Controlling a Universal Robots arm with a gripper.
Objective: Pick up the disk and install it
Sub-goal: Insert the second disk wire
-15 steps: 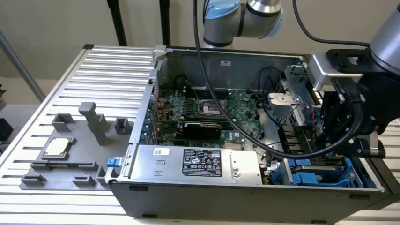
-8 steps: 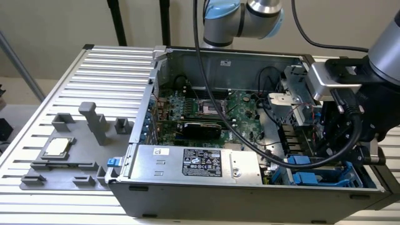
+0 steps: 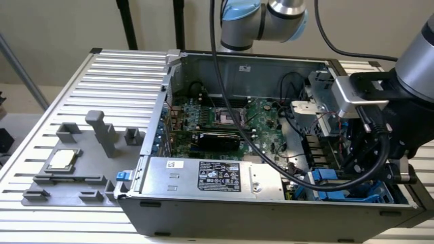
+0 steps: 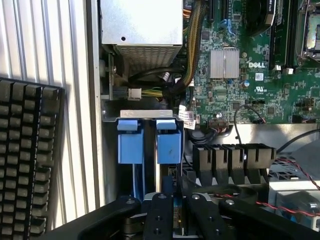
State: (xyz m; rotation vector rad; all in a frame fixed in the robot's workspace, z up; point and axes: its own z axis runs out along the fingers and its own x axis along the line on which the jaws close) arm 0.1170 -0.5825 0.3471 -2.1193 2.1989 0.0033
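I am reaching down into the open computer case (image 3: 271, 213), at its near corner on the exterior view's right, where the drive bay sits. My gripper (image 4: 176, 201) is clenched: the two black fingers (image 4: 159, 220) stand close together with a thin blue and silver edge pinched between them, and I judge that edge to be the disk (image 4: 169, 145), held edge-on by its blue frame. It stands upright in the bay, with the broad blue tab at its far end pointing towards the white connector (image 4: 134, 93) and the cables. Just beside it is a second blue frame (image 4: 130, 142), parallel to it and already seated in its own slot. I hold the disk by its near end, probably so that it runs straight along the slot guides and my fingers stay clear of the neighbour. The long grey box (image 3: 217, 175) with the black-and-white label lies along the near wall, towards the exterior view's left of the bay. The green circuit board (image 4: 240, 75) covers the floor of the case further in. The disk looks well down in its slot, but I cannot tell whether it is fully home. Outside the case, on the slatted table (image 3: 115, 81), the small square chip (image 3: 61, 160) rests on a grey holder, well apart from my work.
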